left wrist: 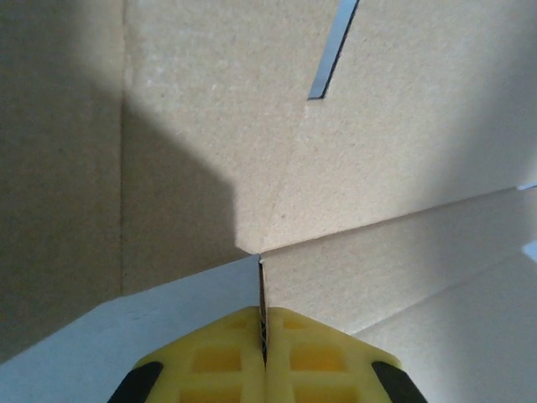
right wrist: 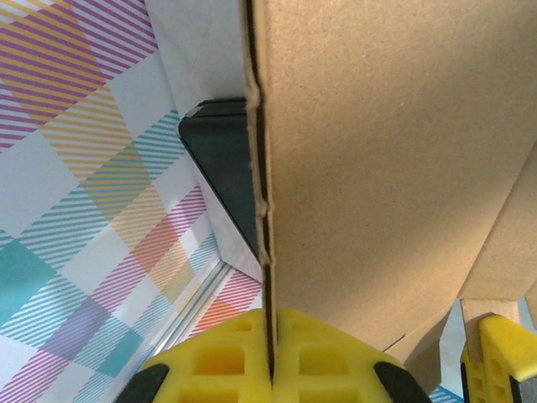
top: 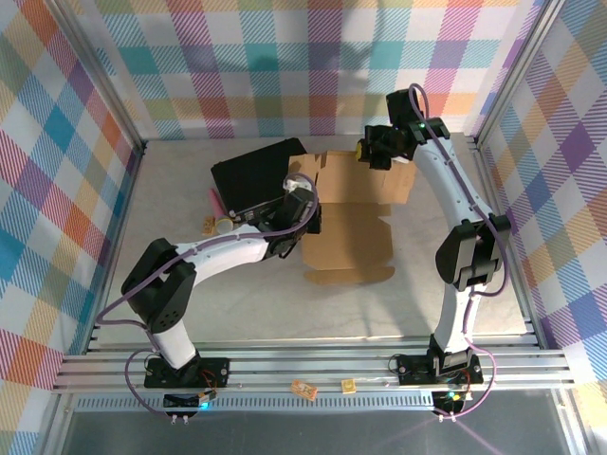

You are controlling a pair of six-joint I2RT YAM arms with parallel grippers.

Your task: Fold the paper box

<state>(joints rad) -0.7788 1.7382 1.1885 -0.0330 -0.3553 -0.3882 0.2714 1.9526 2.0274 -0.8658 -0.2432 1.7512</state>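
**Both claws pinched onto the cardboard, box sitting mid-desk toward the back**

Quick rundown of where your setup is right now. The paper box (top: 353, 227) is on the desk (top: 237, 308), around the middle and toward the back. It's just to the right of the black case (top: 248, 175). The near part lies flat with its flaps spread out. The box's far left corner is right up against the case, and I can't tell if they actually touch.

Your left claw (top: 305, 210) is at the box's left edge, tucked between the case and the cardboard. From the left wrist cam, the yellow fingers (left wrist: 218, 365) are squeezed together with a thin cardboard edge sandwiched between them. The only gap is the thickness of the sheet. Past the fingertips you're looking at creased panels and a narrow slit (left wrist: 332, 50) cut in the far one.

Your right claw (top: 368, 152) is at the box's far edge, close to the plaid back wall (top: 285, 66). On the right wrist cam it's the same story, fingers clamped tight on the edge of a cardboard panel that runs straight up out of the grip. The case shows dark just to the left of that panel.

There's also a pink thing (top: 215, 201) lying just left of the case.
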